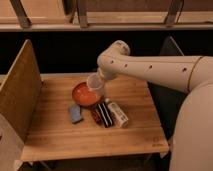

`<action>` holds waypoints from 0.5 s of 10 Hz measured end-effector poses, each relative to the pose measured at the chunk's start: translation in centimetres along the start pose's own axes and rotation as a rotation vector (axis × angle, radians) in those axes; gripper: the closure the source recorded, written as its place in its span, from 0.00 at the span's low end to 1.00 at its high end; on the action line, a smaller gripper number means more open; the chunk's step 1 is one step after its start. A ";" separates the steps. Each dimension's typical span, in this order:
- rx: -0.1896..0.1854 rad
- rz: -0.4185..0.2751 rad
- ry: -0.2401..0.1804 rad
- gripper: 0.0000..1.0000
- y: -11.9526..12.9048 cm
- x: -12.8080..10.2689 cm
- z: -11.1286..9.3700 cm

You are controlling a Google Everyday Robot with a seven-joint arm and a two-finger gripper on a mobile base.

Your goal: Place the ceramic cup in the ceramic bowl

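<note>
pincer (99,79) grips ceramic cup (94,84) over ceramic bowl (75,99), right rim | bowl front hemmed: blue pad (75,114), dark packets (102,114), white bottle (118,113) | left: upright wooden panel (20,92) | free: worktop (80,142) front strip, right side

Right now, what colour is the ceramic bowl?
The ceramic bowl is orange-red, seen in the camera view; the gripper is above its rim.
</note>
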 end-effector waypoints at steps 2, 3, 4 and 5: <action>0.030 0.018 -0.004 1.00 -2.1 -0.1 0.8; 0.030 0.009 -0.011 1.00 -2.0 -0.9 1.6; 0.025 -0.014 -0.014 1.00 -1.4 -1.7 2.6; 0.020 -0.052 -0.016 1.00 -0.4 -2.6 3.6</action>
